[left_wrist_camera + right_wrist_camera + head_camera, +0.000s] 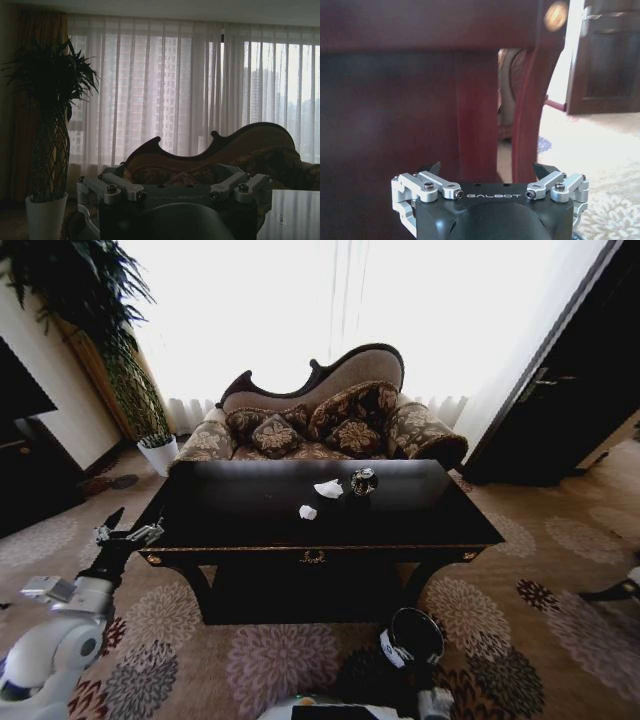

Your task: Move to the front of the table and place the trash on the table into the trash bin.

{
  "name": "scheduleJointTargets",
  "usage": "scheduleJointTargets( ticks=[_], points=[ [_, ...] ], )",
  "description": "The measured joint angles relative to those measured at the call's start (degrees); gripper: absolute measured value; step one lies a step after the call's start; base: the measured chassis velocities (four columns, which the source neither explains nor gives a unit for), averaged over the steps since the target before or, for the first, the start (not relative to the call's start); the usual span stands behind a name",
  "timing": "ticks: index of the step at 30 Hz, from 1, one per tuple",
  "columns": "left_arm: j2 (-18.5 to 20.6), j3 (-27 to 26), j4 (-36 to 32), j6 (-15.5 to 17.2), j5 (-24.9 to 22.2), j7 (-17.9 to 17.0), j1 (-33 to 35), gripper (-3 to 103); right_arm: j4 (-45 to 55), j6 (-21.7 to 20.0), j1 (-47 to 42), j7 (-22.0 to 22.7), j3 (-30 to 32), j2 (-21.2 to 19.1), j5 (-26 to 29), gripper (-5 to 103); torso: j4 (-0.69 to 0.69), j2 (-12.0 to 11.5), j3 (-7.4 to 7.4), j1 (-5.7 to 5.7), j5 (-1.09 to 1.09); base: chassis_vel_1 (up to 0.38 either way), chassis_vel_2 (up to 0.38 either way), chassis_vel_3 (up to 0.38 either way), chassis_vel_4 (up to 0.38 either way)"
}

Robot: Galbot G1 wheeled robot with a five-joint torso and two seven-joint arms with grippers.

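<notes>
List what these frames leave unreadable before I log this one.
- Left tool: head view too small to show its finger gap; in the left wrist view, its body hides the tips.
- Trash bin: inside dark in the head view.
- Dark shiny object on the table: too small to identify.
- Table's underside: blurred in the right wrist view.

A furnished living room: ornate sofa (320, 415), sheer curtains (165, 85), patterned carpet (260, 660), potted plant (50, 130).

Trash (329, 489) on table (240, 525), bin (415, 635) in front
</notes>
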Motion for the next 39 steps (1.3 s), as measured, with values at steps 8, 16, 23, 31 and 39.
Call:
scheduleJointTargets(
  ticks=[8,16,23,31,39],
  points=[
    [0.0,0.0,0.0,0.0,0.0,0.0,0.0,100,13.43,2.68,-9.03,-0.23,2.97,3.97,1.59,100,0.0,0.0,0.0,0.0,0.01,0.0,0.0,0.0,0.0],
    [0.0,0.0,0.0,0.01,0.0,0.0,0.0,100,26.55,0.53,-12.21,-0.4,7.03,3.39,6.9,100,0.0,-0.01,0.0,0.0,0.01,0.0,0.0,0.0,0.0],
    [0.0,0.0,0.0,0.01,0.0,0.0,0.0,100,33.24,-2.87,-12.55,-0.53,11.73,0.75,9.92,100,0.0,-0.02,0.01,0.0,0.02,0.0,0.0,0.0,0.0],
    [0.0,0.0,0.0,0.01,0.0,0.0,0.0,100,41.98,-12.02,-11.27,-1.51,15.01,-3.77,17.25,100,0.01,-0.02,0.01,0.0,0.02,0.0,0.0,0.0,0.0],
    [0.0,0.0,0.0,0.01,0.0,0.0,0.0,100,45.99,-14.73,-10.0,-1.55,15.02,-7.4,16.95,100,0.0,-0.02,0.01,0.0,0.02,0.0,0.0,0.0,0.0]
  ],
)
